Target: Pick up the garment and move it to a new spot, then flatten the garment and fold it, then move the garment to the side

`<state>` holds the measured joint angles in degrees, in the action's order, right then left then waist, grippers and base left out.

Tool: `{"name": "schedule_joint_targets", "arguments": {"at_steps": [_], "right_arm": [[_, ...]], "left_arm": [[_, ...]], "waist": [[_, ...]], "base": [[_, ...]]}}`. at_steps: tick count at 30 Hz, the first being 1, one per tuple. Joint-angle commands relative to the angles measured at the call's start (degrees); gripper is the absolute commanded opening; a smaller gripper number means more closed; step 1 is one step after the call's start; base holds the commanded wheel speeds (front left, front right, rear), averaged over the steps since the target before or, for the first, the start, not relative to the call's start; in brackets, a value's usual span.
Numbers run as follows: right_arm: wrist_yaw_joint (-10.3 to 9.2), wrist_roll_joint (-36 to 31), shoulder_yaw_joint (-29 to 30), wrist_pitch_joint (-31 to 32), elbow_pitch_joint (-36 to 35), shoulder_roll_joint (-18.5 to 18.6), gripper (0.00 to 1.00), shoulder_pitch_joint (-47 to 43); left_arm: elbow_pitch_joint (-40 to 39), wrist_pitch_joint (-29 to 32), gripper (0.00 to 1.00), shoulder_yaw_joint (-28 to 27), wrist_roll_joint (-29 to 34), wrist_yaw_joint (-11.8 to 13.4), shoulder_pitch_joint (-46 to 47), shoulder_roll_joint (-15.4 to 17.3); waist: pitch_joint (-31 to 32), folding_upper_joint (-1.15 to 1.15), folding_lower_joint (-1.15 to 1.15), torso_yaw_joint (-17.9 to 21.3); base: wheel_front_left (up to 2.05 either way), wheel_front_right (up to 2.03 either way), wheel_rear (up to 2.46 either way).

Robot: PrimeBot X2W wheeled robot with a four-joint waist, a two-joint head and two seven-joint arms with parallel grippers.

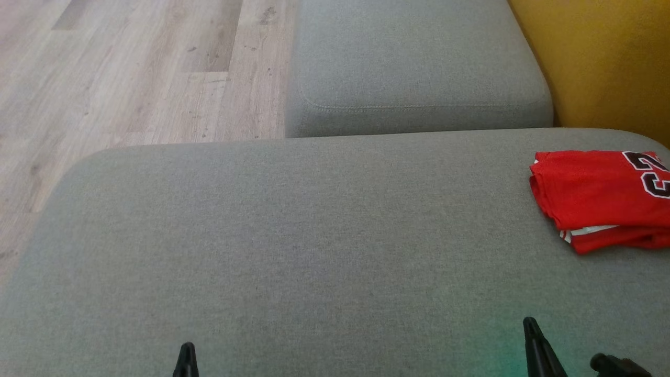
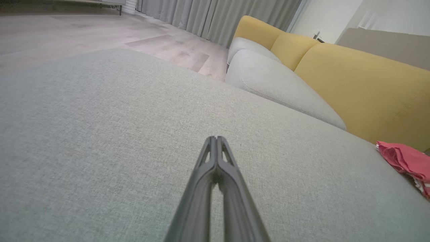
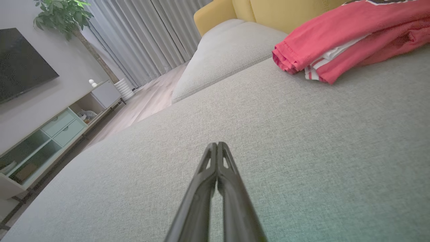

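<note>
The garment [image 1: 602, 193], a red jersey with black and white numbers and white trim, lies folded at the right edge of the grey cushion [image 1: 293, 235]. It also shows as a red bundle [image 2: 404, 161] at the far right in the left wrist view and large at the upper right [image 3: 346, 37] in the right wrist view. My left gripper [image 1: 186, 350] pokes up at the bottom left, shut and empty [image 2: 215, 138]. My right gripper [image 1: 529, 322] stands at the bottom right, well short of the jersey, shut with nothing in it [image 3: 216, 144].
A second grey seat cushion [image 1: 413, 68] lies beyond the one I work on, with a yellow sofa back [image 1: 602, 57] to its right. Wooden floor [image 1: 131, 68] runs along the left. A low TV cabinet [image 3: 50, 134], a plant [image 3: 63, 16] and curtains [image 3: 144, 37] stand farther off.
</note>
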<state>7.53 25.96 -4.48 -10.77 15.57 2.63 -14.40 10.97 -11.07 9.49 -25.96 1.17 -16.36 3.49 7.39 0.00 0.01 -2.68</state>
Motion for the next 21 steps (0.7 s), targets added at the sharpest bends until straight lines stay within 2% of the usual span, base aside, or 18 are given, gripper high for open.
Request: {"name": "schedule_joint_targets", "arguments": {"at_steps": [1,21], "right_arm": [[-0.01,2.26,0.32,0.34,-1.79,0.79,0.00,3.20],[-0.02,15.91,1.88,3.30,-1.79,1.13,0.00,6.71]], "left_arm": [[-1.46,0.34,0.00,-0.98,-2.12,-0.47,3.12,0.62],[-0.66,3.21,0.00,-3.25,-15.96,-2.15,7.03,0.96]], "waist": [[-0.15,0.00,0.00,0.06],[-1.68,0.00,0.00,0.60]], "base": [[0.00,0.00,0.00],[0.00,0.00,0.00]]}}
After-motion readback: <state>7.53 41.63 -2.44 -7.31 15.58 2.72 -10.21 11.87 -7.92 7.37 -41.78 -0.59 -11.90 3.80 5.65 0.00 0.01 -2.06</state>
